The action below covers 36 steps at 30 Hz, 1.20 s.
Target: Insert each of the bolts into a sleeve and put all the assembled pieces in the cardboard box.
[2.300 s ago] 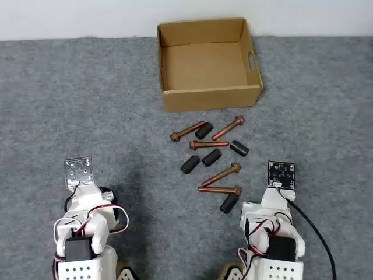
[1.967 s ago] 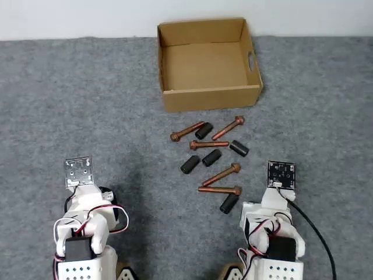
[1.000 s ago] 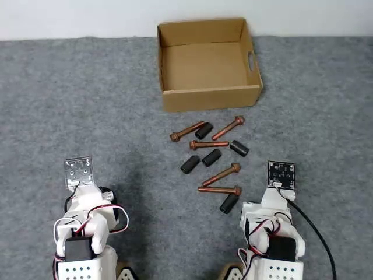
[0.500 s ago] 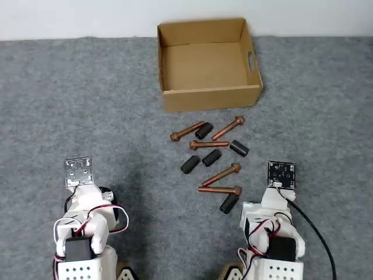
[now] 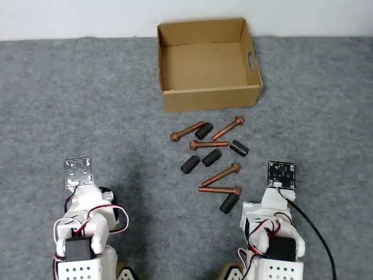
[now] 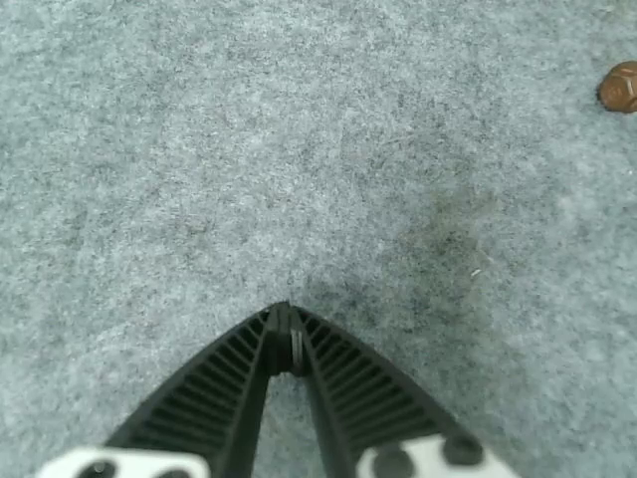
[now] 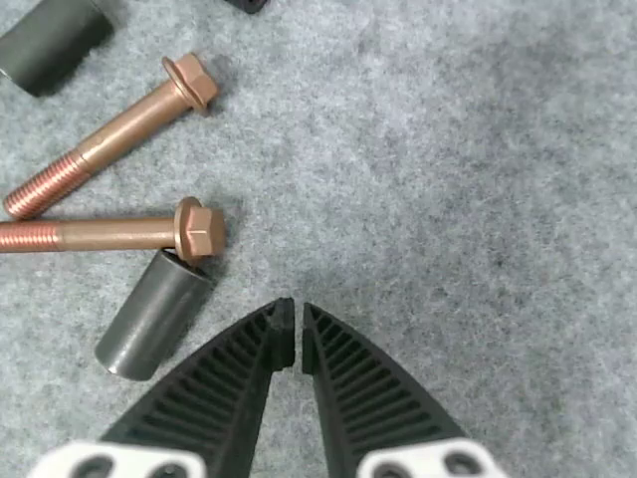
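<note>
**High view.** The cardboard box (image 5: 211,99) stands open and empty, far ahead of both arms. Between it and the right arm (image 5: 271,230), five loose bolts (image 5: 219,189) and five loose sleeves (image 5: 211,157) lie scattered on the grey carpet (image 5: 87,105); none is assembled. The left arm (image 5: 84,224) sits well apart from them.

**Left wrist view.** The left gripper (image 6: 287,319) hangs over bare carpet with its ribbed fingers pressed together, holding nothing. One bolt head (image 6: 619,87) shows far ahead, off toward the other arm.

**Right wrist view.** The right gripper (image 7: 296,327) has its fingers drawn together, a hairline gap between the tips, and holds nothing. Just beside the tips, toward the left arm, lies the nearest sleeve (image 7: 154,314), its end touching the head of the nearest bolt (image 7: 109,234). A second bolt (image 7: 109,139) lies farther ahead; the dark shape beyond it is probably another sleeve (image 7: 50,40).
</note>
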{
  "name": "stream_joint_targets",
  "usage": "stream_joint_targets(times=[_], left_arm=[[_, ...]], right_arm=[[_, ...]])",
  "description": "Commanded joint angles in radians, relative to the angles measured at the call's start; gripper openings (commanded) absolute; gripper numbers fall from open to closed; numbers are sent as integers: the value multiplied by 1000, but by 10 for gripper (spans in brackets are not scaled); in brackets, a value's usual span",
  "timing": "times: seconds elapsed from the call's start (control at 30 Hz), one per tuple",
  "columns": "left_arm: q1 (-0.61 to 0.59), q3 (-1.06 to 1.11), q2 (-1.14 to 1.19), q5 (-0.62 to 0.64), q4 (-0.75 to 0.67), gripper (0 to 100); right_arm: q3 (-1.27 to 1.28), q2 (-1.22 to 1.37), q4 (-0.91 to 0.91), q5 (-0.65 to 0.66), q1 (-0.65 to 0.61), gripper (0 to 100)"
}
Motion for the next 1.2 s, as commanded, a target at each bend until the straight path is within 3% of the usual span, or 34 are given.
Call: stream_joint_targets(times=[0.0,0.4,0.57,0.7,1.17], left_arm=[[-6,-5,-6,-3,3,6],[-6,-5,-6,-3,3,6],[-6,-5,-6,-3,3,6],[-6,-5,-6,-3,3,6],[-6,-5,-6,-3,3,6]], right_arm=[[18,-8,7,-6,5,9],[6,-8,12,0,13,9],[-189,-2,16,2,58,8],[-390,48,71,40,24,8],[-1109,1084,101,51,-62,8]])
